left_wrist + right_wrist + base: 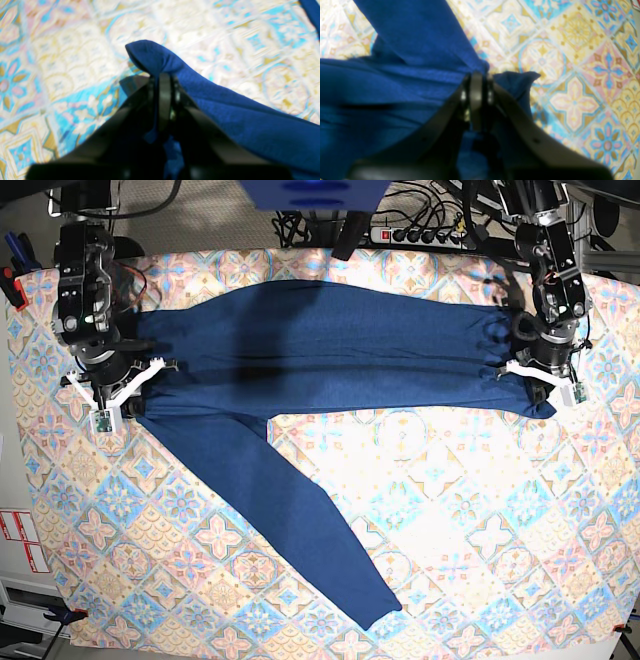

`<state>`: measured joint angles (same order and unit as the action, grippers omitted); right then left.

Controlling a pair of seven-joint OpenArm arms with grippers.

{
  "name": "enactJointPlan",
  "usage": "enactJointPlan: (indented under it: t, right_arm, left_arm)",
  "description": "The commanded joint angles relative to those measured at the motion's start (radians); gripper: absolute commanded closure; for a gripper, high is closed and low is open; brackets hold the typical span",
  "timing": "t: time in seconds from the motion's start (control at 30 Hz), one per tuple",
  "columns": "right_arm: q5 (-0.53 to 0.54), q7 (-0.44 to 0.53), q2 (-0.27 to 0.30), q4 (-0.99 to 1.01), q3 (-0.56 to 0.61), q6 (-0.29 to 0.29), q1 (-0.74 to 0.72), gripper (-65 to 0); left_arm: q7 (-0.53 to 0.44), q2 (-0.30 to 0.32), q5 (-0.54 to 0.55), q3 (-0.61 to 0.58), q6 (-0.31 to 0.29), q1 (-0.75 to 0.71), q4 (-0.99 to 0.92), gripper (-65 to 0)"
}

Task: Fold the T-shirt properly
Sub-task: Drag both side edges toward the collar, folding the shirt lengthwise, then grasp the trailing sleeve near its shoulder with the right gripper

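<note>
The dark navy T-shirt (320, 350) lies stretched sideways across the far half of the table, and one long sleeve (300, 520) runs diagonally toward the near edge. On the right of the base view, my left gripper (540, 375) is shut on the shirt's right end. The left wrist view shows its jaws (160, 77) pinching a fold of the T-shirt (225, 112) just above the cloth. On the left of the base view, my right gripper (125, 385) is shut on the other end. The right wrist view shows it (476, 77) clamped on bunched fabric of the T-shirt (395, 75).
A pastel patterned tablecloth (480, 510) covers the table. Cables and a power strip (420, 230) lie behind the far edge. Both arm bases stand at the far corners. White labels with red print (20, 540) sit off the table's left side.
</note>
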<state>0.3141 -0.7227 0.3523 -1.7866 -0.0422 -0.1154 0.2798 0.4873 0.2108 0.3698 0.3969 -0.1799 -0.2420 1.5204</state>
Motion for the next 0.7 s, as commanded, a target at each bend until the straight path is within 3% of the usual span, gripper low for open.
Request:
enactJointPlan:
  t: [0.0,0.33,0.67]
  right_arm:
    - [-0.002,0.022,0.014,-0.025,-0.009,0.003,-0.003,-0.6]
    - [-0.002,0.022,0.012,-0.020,-0.003,0.003,0.012,-0.5]
    - [-0.003,0.021,0.009,-0.017,-0.002,0.003,0.014,-0.7]
  left_arm:
    - [-0.023,0.012,0.005,0.003,-0.002,0.000,0.018,0.0]
    - [0.047,0.012,0.001,0.001,-0.002,-0.024,-0.014,0.0]
    - [0.052,0.012,0.001,0.000,-0.002,0.026,-0.128,-2.1]
